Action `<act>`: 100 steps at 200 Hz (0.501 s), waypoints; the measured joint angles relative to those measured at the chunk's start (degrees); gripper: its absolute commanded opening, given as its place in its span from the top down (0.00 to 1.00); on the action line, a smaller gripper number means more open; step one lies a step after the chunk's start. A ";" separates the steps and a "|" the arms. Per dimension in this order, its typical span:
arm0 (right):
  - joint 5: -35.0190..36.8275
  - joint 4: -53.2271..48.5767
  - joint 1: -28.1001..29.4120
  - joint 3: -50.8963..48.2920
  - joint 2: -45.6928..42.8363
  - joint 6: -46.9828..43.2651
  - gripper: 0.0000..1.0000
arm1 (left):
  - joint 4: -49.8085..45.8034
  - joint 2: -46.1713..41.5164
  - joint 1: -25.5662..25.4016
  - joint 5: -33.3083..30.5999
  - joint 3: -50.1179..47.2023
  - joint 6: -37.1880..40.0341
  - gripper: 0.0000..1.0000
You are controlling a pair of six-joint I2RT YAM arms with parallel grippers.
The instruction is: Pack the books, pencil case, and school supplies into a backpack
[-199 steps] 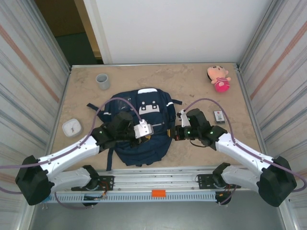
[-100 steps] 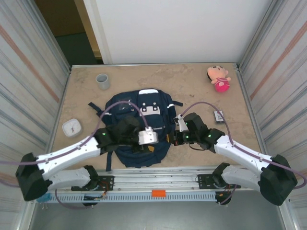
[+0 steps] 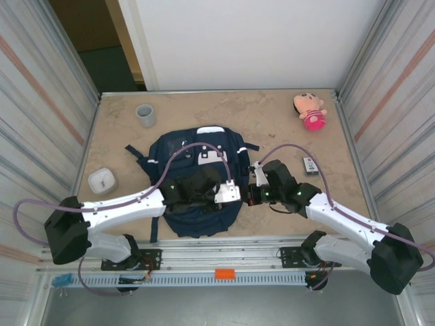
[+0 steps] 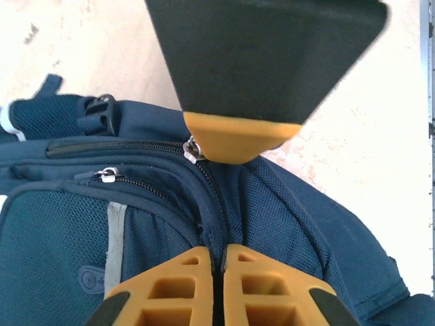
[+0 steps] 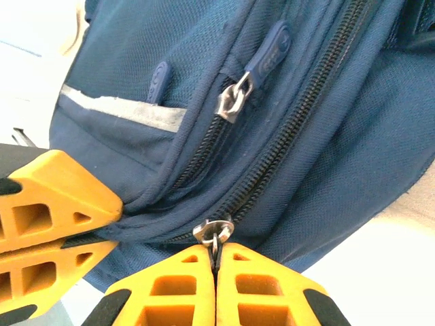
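1. Beige marbled tabletop (image 3: 272, 115) fills the middle of the overhead view, with ribbed metal walls (image 3: 41, 102) at either side and a white panel (image 3: 251, 41) behind.
2. Near the left edge of the frame a white square object (image 3: 102, 180) lies on the table, well apart from the bag. A grey cup (image 3: 145, 115) stands upright in the upper left.
3. At the centre of the frame the navy backpack (image 3: 178, 146) lies flat, close to the table's near edge. Its white patches face up and dark straps spread at its sides.
4. The left arm reaches in from the lower left across the lower part of the backpack, and the left gripper (image 3: 238, 195) sits at the bag's lower right edge. In the left wrist view its orange fingers (image 4: 187, 278) are pressed narrowly together on a fold of navy fabric along the zip line.
5. The right gripper (image 3: 251, 193) meets it from the right, just beside it.
   - In the right wrist view, at bottom centre, its orange fingers (image 5: 255, 282) are clamped on a small metal zip pull (image 5: 212, 233).
   - A second slider with a blue tab (image 5: 234, 98) hangs free above, near the middle of that view.
   - The left gripper's fingers show at that view's lower left.
6. The whitish packet (image 3: 310, 165) with red marks lies on bare table behind the right arm, well apart from the backpack.
7. A pink doll (image 3: 310, 111) lies in the upper right.
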 measured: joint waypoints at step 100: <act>-11.34 2.14 -12.37 5.46 12.37 -5.62 1.00 | -0.76 -14.23 3.82 13.73 -7.93 7.61 1.00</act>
